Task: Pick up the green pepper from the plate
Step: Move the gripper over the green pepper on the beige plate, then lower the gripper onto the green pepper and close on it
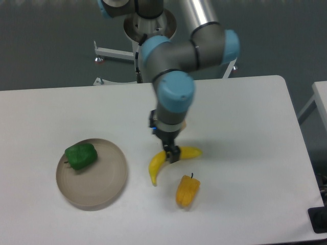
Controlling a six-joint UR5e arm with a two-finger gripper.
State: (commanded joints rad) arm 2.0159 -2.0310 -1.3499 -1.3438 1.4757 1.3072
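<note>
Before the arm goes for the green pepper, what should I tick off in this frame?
1. Green pepper lies on the plate, at its upper-left rim: ok.
2. Nothing covers the pepper: ok.
3. Gripper holds nothing: cannot tell, jaws unclear.
4. Gripper above the pepper: not ok, it is in front of the banana.
5. Route leftward toward the plate shows bare table: ok.
</note>
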